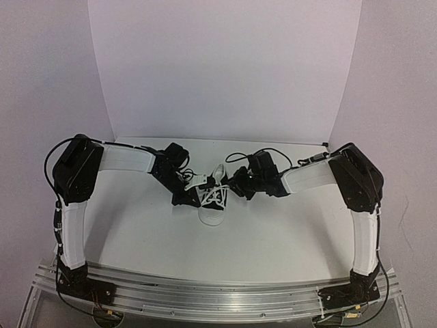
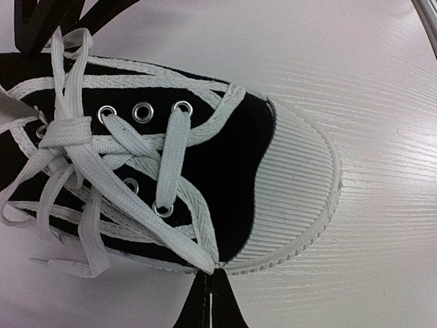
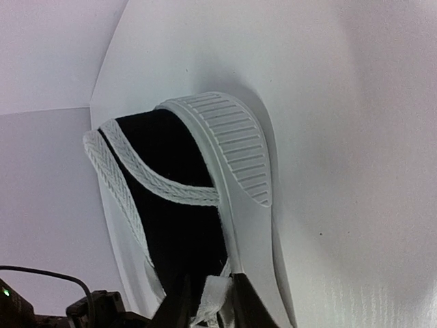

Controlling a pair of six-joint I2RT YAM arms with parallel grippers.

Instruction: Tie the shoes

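Observation:
The black canvas sneaker (image 1: 212, 207) stands mid-table, its white toe cap (image 1: 210, 218) toward the arm bases. In the left wrist view the sneaker (image 2: 225, 157) lies with its ribbed toe cap (image 2: 297, 198) to the right and its white laces (image 2: 130, 195) crossed in a loose knot (image 2: 65, 137) at the left. My left gripper (image 2: 213, 273) is shut on a lace end at the sneaker's near side; it also shows in the top view (image 1: 194, 193). My right gripper (image 3: 213, 295) is closing on a white lace (image 3: 216, 301) beside the sneaker's black side (image 3: 177, 225), to the sneaker's right in the top view (image 1: 231, 189).
The white tabletop (image 1: 273, 232) is walled by white backdrop panels (image 1: 225, 68) at the back and sides. An aluminium rail (image 1: 218, 295) carrying both arm bases runs along the near edge. A black cable (image 1: 239, 156) loops above the right wrist.

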